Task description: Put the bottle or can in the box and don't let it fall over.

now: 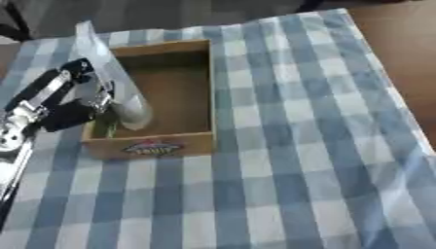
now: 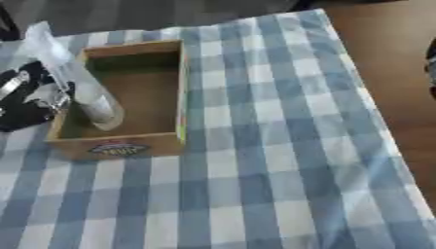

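Note:
A clear plastic bottle point(image 1: 115, 80) with a white cap end leans over the left side of an open cardboard box point(image 1: 179, 141). Its bottom is down inside the box near the front left corner, and its top tilts up and away to the far left. My left hand point(image 1: 72, 99), black with silver joints, is at the box's left wall with its fingers open against the bottle's middle. A small green patch shows inside the box beside the bottle's base. My right hand shows at the right edge of the right eye view.
The box sits on a blue and white checked cloth point(image 1: 306, 146) that covers most of the table. Bare brown tabletop point(image 2: 391, 53) shows at the far right. My right hand point(image 2: 431, 61) touches the right edge.

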`<state>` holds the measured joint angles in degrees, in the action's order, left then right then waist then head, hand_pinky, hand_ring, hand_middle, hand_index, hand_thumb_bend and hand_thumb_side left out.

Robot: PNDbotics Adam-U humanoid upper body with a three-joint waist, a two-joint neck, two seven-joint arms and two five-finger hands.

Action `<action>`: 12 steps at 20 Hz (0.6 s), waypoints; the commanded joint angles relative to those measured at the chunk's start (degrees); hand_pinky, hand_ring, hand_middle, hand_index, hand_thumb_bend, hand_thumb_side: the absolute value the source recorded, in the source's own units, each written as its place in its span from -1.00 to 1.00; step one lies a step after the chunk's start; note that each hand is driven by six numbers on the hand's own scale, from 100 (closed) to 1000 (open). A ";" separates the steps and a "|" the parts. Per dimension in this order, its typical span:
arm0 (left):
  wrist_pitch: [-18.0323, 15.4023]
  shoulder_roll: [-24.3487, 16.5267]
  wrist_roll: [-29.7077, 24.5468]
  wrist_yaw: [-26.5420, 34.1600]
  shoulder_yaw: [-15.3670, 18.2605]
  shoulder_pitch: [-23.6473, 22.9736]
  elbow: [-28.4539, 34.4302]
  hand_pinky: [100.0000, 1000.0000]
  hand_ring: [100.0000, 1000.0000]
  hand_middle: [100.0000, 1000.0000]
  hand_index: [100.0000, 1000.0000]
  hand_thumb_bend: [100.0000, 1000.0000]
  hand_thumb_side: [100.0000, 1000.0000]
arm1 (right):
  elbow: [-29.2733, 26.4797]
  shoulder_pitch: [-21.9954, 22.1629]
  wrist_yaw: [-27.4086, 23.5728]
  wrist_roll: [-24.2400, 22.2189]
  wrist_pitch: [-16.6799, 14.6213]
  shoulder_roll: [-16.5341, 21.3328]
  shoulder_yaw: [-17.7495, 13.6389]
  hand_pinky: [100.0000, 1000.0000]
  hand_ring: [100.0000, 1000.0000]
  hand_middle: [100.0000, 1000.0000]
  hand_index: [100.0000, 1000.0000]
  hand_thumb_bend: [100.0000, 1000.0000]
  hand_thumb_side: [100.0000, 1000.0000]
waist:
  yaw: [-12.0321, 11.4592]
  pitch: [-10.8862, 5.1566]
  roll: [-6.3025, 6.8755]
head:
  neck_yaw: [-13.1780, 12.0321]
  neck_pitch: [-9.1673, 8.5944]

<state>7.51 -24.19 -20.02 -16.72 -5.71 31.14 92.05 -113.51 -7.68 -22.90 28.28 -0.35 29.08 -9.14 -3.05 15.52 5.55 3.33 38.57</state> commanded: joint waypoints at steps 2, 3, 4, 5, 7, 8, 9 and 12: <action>0.30 -2.27 0.27 0.11 1.06 0.16 0.85 1.00 1.00 0.71 0.85 -1.00 -0.68 | -1.08 -0.24 0.49 -0.13 0.01 1.87 -0.42 0.43 0.32 0.69 0.44 -0.66 -0.72 | 0.00 -0.97 -0.13 | 0.30 -0.67; 0.47 -2.37 0.47 0.28 1.14 0.04 0.86 1.00 1.00 0.71 0.85 -1.00 -0.66 | -1.08 -0.23 0.49 -0.12 0.01 1.88 -0.43 0.43 0.32 0.69 0.44 -0.67 -0.72 | -0.01 -0.97 -0.12 | 0.36 -0.68; 0.65 -2.45 0.67 0.42 1.21 -0.07 0.89 1.00 1.00 0.70 0.85 -1.00 -0.65 | -1.08 -0.22 0.50 -0.12 0.00 1.89 -0.43 0.43 0.32 0.69 0.44 -0.67 -0.72 | -0.02 -0.97 -0.12 | 0.39 -0.69; 0.82 -2.53 0.87 0.55 1.29 -0.20 0.93 1.00 1.00 0.70 0.85 -1.00 -0.63 | -1.08 -0.21 0.50 -0.13 -0.01 1.90 -0.42 0.43 0.32 0.69 0.44 -0.67 -0.72 | -0.03 -0.97 -0.12 | 0.41 -0.70; 1.05 -2.69 1.24 0.82 1.51 -0.54 1.17 1.00 1.00 0.70 0.84 -1.00 -0.62 | -1.08 -0.21 0.52 -0.12 -0.01 1.89 -0.44 0.43 0.32 0.69 0.44 -0.67 -0.72 | -0.04 -0.95 -0.12 | 0.46 -0.74; 1.12 -2.79 1.39 0.94 1.63 -0.73 1.35 1.00 1.00 0.70 0.84 -1.00 -0.61 | -1.08 -0.20 0.53 -0.10 -0.01 1.89 -0.45 0.43 0.32 0.69 0.44 -0.67 -0.72 | -0.05 -0.94 -0.12 | 0.47 -0.74; 1.18 -2.91 1.55 1.08 1.78 -0.96 1.58 1.00 1.00 0.70 0.84 -1.00 -0.60 | -1.08 -0.20 0.53 -0.08 -0.01 1.90 -0.46 0.43 0.32 0.69 0.44 -0.67 -0.72 | -0.06 -0.94 -0.12 | 0.50 -0.73; 1.41 -3.44 2.28 1.72 2.52 -2.05 2.68 1.00 1.00 0.69 0.83 -1.00 -0.58 | -1.08 -0.22 0.55 -0.03 -0.02 1.90 -0.49 0.43 0.32 0.69 0.44 -0.67 -0.72 | -0.09 -0.91 -0.11 | 0.61 -0.76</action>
<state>8.88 -25.51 -18.23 -15.54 -4.22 28.63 93.26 -113.51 -7.53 -22.86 28.28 -0.33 29.11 -9.14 -3.10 15.53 5.60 3.73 38.57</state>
